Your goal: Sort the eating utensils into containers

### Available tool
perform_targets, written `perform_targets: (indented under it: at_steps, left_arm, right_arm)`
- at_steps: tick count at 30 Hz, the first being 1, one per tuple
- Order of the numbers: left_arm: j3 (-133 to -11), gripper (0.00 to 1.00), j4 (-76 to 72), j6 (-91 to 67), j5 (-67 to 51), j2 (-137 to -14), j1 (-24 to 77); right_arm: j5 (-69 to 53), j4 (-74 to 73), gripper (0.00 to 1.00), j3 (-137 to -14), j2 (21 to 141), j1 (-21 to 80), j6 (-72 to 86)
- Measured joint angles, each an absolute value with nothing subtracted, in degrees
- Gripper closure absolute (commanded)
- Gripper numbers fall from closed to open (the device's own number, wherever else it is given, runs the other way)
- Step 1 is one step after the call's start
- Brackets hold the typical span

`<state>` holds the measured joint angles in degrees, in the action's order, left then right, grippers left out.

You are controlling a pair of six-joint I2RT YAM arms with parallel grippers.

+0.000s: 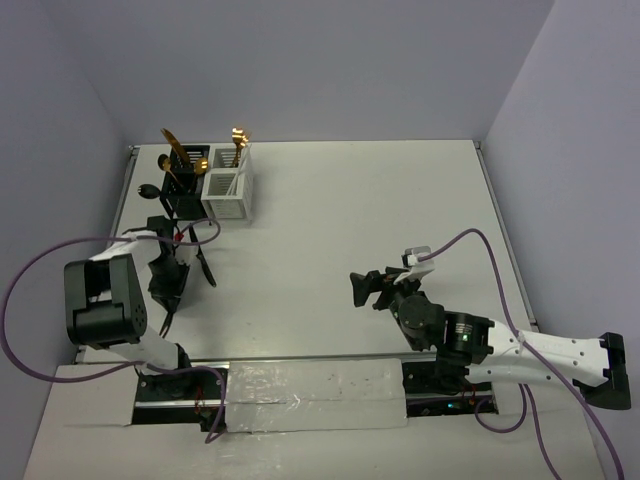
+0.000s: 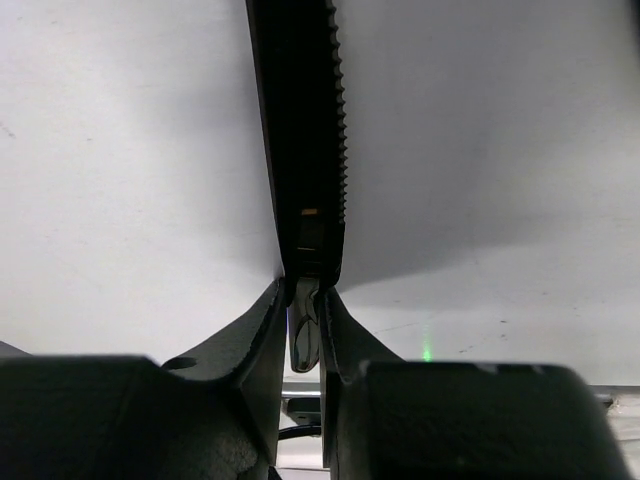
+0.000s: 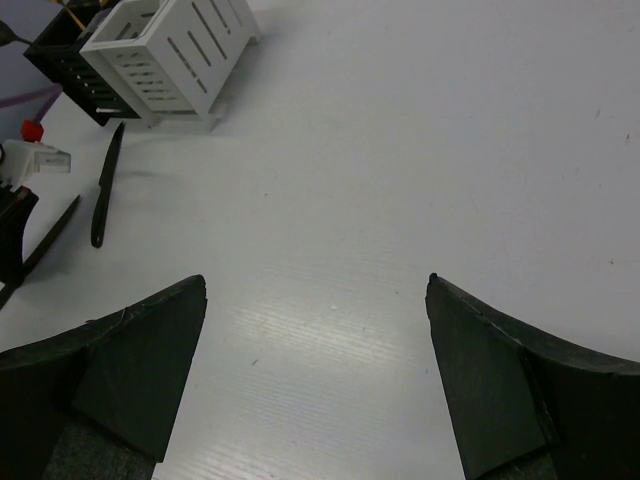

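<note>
My left gripper [image 2: 305, 290] is shut on a black knife [image 2: 300, 130]; its serrated blade runs straight out from the jaws, low over the white table. From above, this gripper [image 1: 166, 283] sits at the left, just in front of the containers. These are a black caddy [image 1: 180, 182] and a white caddy [image 1: 228, 190], each with gold utensils [image 1: 238, 137] standing in it. A second black knife [image 1: 205, 268] lies flat beside the left gripper, and the same knife [image 3: 105, 190] shows in the right wrist view. My right gripper [image 3: 318, 285] is open over bare table, with nothing between its fingers.
A black spoon [image 1: 150, 190] pokes out to the left of the black caddy. The left arm's purple cable [image 1: 40, 262] loops near the table's left edge. The walls stand close behind the caddies. My right gripper [image 1: 360, 288] hovers at mid-table.
</note>
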<state>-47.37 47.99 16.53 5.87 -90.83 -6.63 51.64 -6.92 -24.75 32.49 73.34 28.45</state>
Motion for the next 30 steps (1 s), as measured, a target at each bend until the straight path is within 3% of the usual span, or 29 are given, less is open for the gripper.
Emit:
perform_targets:
  at_steps: [2, 10, 21, 30]
  left_arm:
    - [-47.3, 1.00, 47.7, 17.1, 5.9, -90.8, -7.4]
    - [-46.8, 1.00, 46.8, 18.2, 5.7, -89.8, -8.8]
    - [-37.7, 1.00, 35.0, 21.8, 3.3, -77.6, -11.1]
    - [-36.3, 1.00, 30.3, 23.3, 0.0, -74.6, -11.5]
  right_arm:
    - [51.7, -7.1, 0.03, -24.8, 32.5, 73.3, 28.4]
    - [52.9, -8.3, 0.03, -25.1, 32.4, 73.3, 28.4]
    - [54.4, -8.6, 0.03, -26.2, 33.4, 73.3, 27.9]
    - [54.4, -8.6, 0.03, -26.3, 34.8, 73.3, 27.7]
